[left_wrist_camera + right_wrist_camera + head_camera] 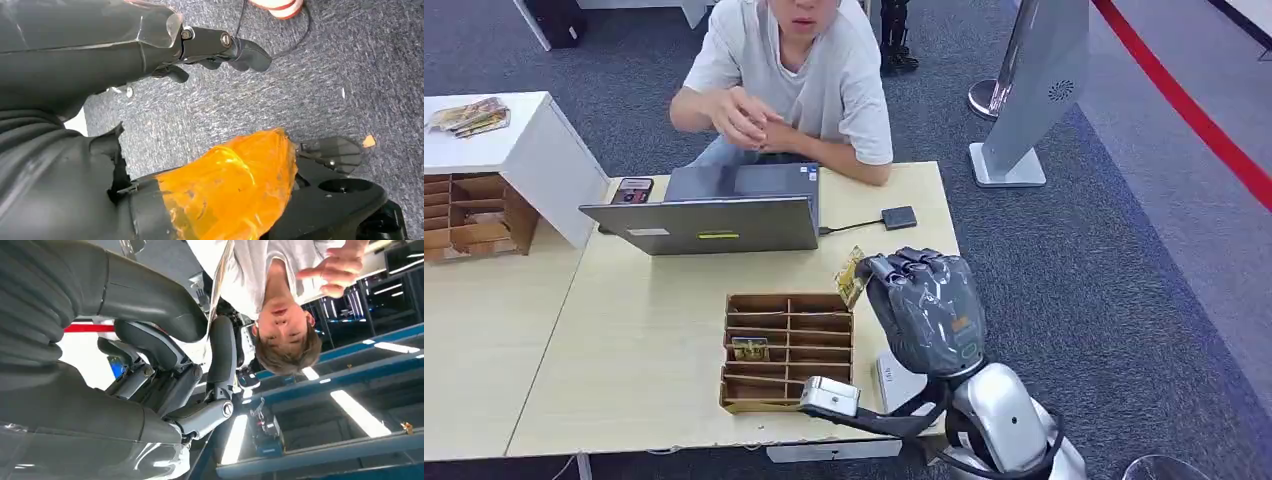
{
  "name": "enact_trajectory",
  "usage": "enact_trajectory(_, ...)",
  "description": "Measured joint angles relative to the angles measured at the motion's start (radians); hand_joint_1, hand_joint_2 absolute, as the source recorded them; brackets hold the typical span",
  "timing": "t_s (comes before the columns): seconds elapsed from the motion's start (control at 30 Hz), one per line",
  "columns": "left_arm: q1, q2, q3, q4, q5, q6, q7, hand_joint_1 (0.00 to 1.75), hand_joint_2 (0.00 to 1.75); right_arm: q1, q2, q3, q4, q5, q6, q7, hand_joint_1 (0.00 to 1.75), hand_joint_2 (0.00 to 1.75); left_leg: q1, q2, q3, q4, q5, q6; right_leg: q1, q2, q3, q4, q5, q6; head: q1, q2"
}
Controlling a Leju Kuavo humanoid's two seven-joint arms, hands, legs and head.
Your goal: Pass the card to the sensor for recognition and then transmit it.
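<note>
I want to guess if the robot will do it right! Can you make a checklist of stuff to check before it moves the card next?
1. Card held: ok. The right robot hand holds the card up above the table.
2. Sensor visible: ok. The small black sensor lies on the table beside the laptop, its cable attached.
3. Path from card to sensor: ok, nothing stands between them.
4. Grip firm: cannot tell; the card shows only edge-on in the right wrist view.
5. Person out of the way: ok, hands are up by the chest.
6. Left robot hand: ok, hanging over the carpet, holding nothing.
</note>
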Motion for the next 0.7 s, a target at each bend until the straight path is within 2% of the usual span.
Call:
enact_trajectory(0.2, -0.002, 0.000, 0.006, 0.000, -0.036, -0.006, -0.003, 0.00, 0.00, -0.044, -0.002, -0.012, 0.000, 0.000, -0.019, -0.011, 1.75, 1.75, 0.000, 0.000, 0.000, 0.000, 0.000, 0.000, 0.000, 0.000, 0.000, 0.000, 0.000, 0.000, 0.000, 0.000)
enact_trajectory(0.4, -0.016, 0.000, 0.006, 0.000, -0.091, -0.013, -0.001, 0.00, 0.00, -0.133, 0.001, -0.039, 0.040, 0.001, -0.003, -0.011, 1.75, 1.75, 0.000, 0.000, 0.000, 0.000, 0.001, 0.000, 0.000, 0.000, 0.000, 0.000, 0.001, 0.000, 0.000, 0.000)
enact_trajectory(0.7, -0.037, 0.000, -0.013, 0.000, -0.148, -0.030, 0.024, 0.00, 0.00, -0.233, 0.031, -0.086, 0.156, 0.005, 0.091, 0.023, 1.75, 1.75, 0.000, 0.000, 0.000, 0.000, 0.002, 0.000, 0.000, 0.000, 0.000, 0.000, 0.001, 0.000, 0.000, 0.000)
